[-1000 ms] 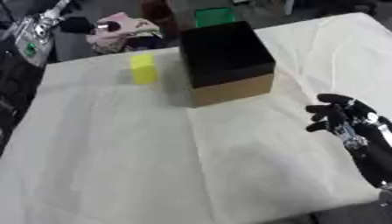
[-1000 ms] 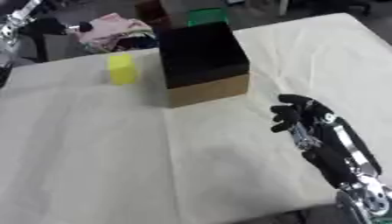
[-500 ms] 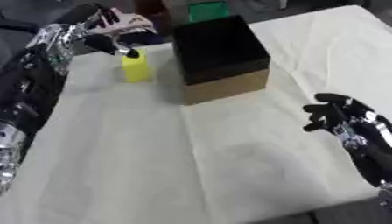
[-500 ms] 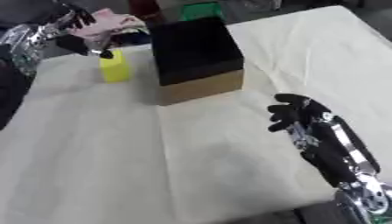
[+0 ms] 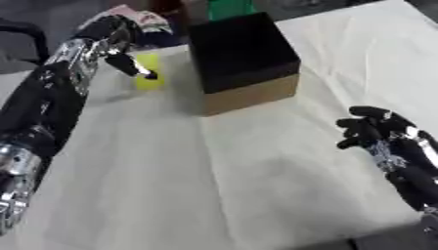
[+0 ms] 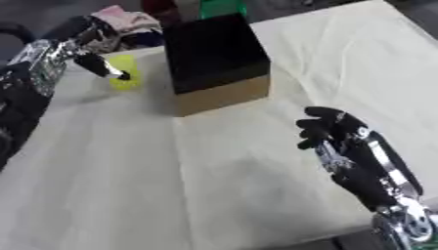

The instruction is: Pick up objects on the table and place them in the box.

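Observation:
A yellow block (image 5: 150, 78) stands upright on the cream tablecloth (image 5: 256, 171), to the left of the box. The box (image 5: 242, 51) is black on top with a tan side, and it sits at the far middle of the table. My left hand (image 5: 118, 43) reaches in from the upper left and is at the block's top left, a dark part of it lying across the block's front. The block still rests on the cloth. My right hand (image 6: 332, 131) hovers over the cloth at the right, well clear of the box, fingers relaxed and holding nothing.
A pink and white bundle of cloth (image 6: 125, 19) lies beyond the block at the far left edge. A green thing (image 5: 229, 8) stands just behind the box. A dark curved frame (image 5: 27, 30) shows off the table's left side.
My left arm has swung in from the upper left and its hand has come down onto the yellow block. The camera has shifted. My right hand has stayed in place.

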Available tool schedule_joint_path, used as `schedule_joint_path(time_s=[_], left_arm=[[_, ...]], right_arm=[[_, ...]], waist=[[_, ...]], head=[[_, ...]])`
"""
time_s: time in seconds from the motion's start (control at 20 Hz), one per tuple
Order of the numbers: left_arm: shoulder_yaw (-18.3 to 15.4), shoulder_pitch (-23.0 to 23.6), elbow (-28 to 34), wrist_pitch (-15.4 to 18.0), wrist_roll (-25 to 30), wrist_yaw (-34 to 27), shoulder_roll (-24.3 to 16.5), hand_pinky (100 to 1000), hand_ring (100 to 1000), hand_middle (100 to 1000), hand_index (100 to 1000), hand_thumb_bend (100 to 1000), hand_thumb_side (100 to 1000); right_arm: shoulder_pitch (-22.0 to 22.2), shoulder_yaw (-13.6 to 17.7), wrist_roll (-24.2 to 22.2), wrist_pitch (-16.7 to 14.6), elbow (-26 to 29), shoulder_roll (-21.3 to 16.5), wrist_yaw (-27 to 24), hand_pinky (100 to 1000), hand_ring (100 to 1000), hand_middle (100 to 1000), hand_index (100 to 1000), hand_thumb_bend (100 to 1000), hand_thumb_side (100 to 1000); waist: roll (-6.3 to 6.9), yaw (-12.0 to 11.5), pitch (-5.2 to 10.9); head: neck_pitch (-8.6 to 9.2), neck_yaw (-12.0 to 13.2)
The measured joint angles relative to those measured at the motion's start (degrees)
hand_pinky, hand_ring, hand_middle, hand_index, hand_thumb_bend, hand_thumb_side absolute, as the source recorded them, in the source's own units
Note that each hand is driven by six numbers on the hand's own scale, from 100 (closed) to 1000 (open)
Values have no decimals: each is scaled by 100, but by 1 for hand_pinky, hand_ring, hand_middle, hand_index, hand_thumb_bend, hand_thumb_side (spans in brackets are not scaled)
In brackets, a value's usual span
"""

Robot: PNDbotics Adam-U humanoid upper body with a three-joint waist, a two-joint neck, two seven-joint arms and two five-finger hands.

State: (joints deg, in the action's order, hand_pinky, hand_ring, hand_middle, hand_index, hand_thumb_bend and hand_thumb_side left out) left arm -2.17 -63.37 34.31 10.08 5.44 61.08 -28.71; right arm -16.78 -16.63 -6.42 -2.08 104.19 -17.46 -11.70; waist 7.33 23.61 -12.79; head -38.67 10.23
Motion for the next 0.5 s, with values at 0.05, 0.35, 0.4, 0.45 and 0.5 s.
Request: schedule_joint_path(time_s=[0.05,0.35,0.4,0.45,0.5], left_arm=[[0,10,0,-7,-7,0,0,730,708,684,789,746,316],[-13,72,0,-115,-216,2,0,725,700,679,788,688,272],[-16,86,-1,-133,-258,2,0,725,699,679,787,674,265],[-17,92,-2,-144,-293,2,0,722,694,674,784,667,256],[-17,92,-2,-157,-316,2,0,720,682,662,781,660,257]], right_arm=[[-10,0,0,0,-8,0,1,629,816,543,811,126,433],[-40,-1,-1,-3,-11,0,19,629,816,543,811,126,440],[-40,-1,-1,-4,-11,0,25,628,816,543,811,126,442],[-41,-1,0,-4,-12,0,31,628,816,543,810,126,443],[-42,-1,0,-5,-13,1,42,628,816,543,810,126,444]], waist=[[6,1,-15],[52,5,-109],[60,5,-133],[68,7,-148],[75,11,-156]], head=[[1,-5],[47,-24],[49,-26],[49,-28],[49,-30]])
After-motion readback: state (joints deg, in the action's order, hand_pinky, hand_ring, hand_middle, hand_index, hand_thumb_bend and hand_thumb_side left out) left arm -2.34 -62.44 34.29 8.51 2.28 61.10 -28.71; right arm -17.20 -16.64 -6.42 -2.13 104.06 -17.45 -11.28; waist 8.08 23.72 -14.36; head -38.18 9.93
